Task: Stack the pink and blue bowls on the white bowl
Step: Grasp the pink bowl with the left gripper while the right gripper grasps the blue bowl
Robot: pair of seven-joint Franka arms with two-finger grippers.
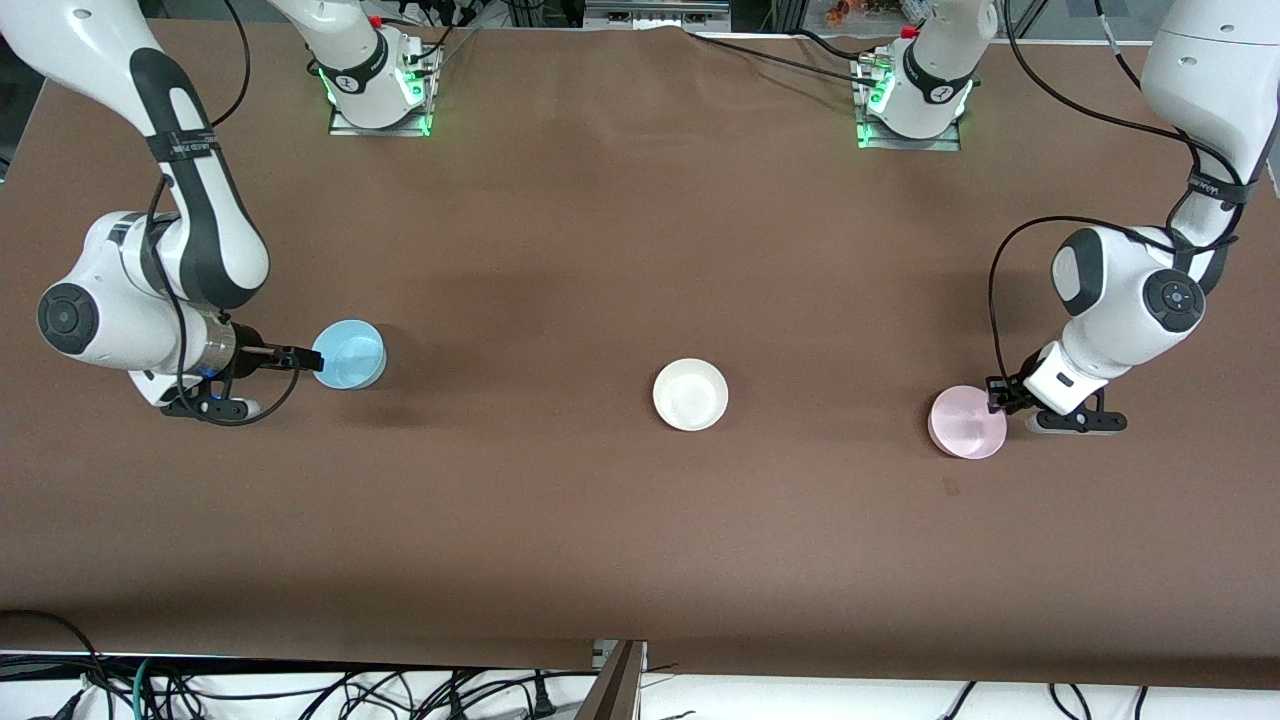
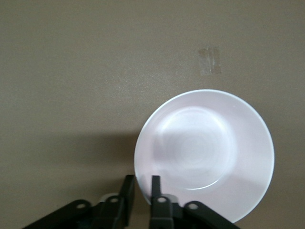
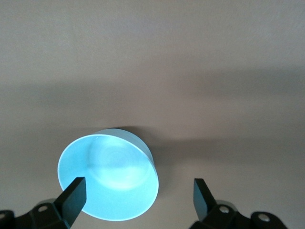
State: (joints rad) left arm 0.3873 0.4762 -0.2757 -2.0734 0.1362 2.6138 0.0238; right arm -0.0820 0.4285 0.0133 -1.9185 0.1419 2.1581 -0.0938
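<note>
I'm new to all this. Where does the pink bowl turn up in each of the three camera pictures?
Front view: the pink bowl sits on the table toward the left arm's end, at the left gripper.
Left wrist view: the pink bowl fills much of the picture, its rim between the fingers.
Right wrist view: not in it.
Shared landmark: the left gripper.

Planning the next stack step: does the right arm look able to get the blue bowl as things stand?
Probably yes. The right gripper is open at the blue bowl, one finger above its rim, and nothing else lies near it.
</note>
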